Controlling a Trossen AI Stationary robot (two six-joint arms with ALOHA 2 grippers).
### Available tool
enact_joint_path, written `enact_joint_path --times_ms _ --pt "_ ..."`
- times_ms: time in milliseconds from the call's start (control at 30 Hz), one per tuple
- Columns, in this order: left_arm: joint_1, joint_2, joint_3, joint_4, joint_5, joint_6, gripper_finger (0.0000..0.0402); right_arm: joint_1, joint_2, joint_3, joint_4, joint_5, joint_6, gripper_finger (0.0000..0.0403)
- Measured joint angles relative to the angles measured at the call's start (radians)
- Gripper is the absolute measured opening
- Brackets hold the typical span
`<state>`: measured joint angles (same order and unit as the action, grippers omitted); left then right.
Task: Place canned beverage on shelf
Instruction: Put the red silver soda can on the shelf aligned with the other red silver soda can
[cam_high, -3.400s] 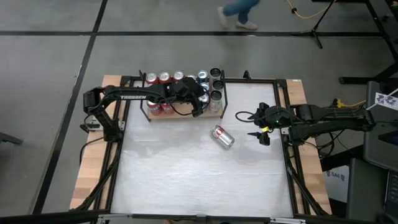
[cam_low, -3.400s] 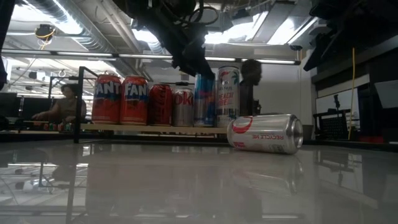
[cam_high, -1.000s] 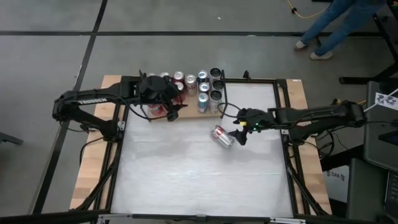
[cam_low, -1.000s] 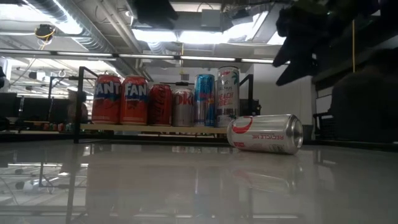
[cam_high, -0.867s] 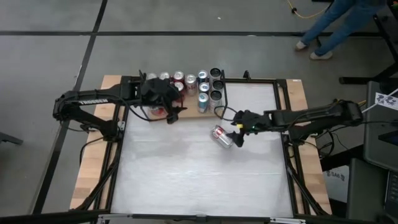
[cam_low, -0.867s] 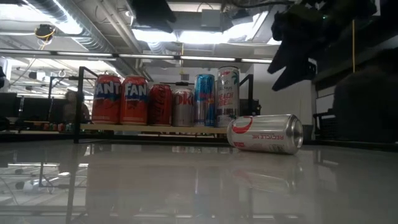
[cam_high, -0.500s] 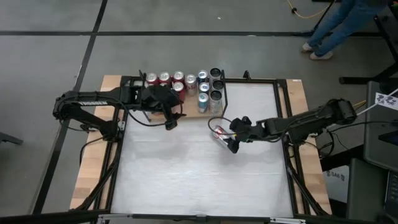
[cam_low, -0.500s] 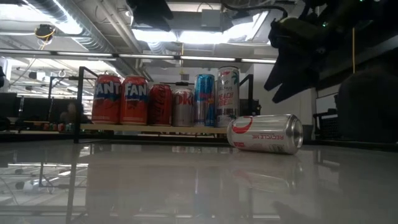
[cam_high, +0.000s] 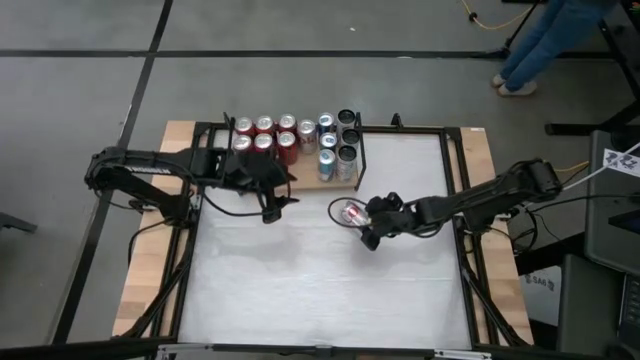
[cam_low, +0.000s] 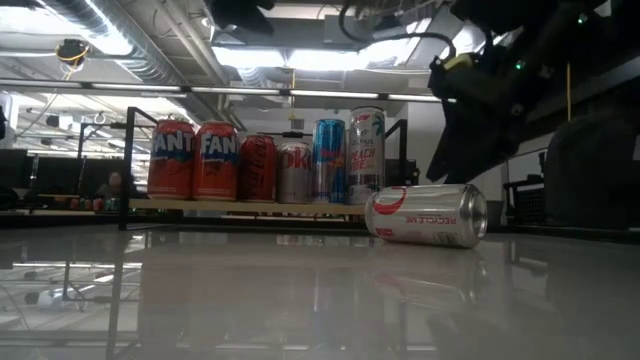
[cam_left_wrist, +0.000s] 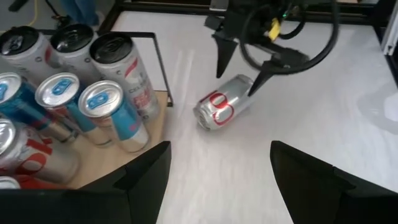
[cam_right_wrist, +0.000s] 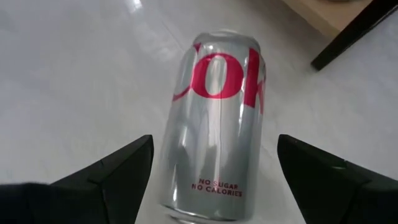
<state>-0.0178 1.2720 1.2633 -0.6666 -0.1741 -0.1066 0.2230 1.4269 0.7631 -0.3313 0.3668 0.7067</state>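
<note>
1. Your target, the silver can (cam_high: 353, 213), lies on its side on the white tabletop (cam_high: 320, 290), a little right of the high view's centre and just below the lower right corner of the shelf (cam_high: 345, 184). It is not yet on the shelf.
2. Your right gripper (cam_high: 368, 226) sits over that can with its fingers spread wide. In the right wrist view the can (cam_right_wrist: 214, 118) lies between the two dark fingertips (cam_right_wrist: 109, 174), untouched on both sides. Nothing is gripped.
3. Before closing, keep the can's body centred between the fingers. A round can lying flat will probably roll if one pad meets it first, so bring both in evenly across the middle of the barrel, not near the rim.
4. Lower until the pads straddle the can's widest part; a pinch high on the curve would likely squeeze it out.
5. Your left gripper (cam_high: 270, 203), open and empty, waits at the table's upper left, just below the shelf's front rail. Leave it there.
6. The shelf already carries many upright cans (cam_high: 263, 126). Once lifted, the can must be turned upright and set in free space without knocking them.
</note>
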Motion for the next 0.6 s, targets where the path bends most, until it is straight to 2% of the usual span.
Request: enact_joint_path --times_ms 600 --pt "-0.045 0.0 0.0 -0.004 0.0 -0.026 0.0266 -0.002 0.14 0.003 0.061 -0.032 0.0 0.0333"
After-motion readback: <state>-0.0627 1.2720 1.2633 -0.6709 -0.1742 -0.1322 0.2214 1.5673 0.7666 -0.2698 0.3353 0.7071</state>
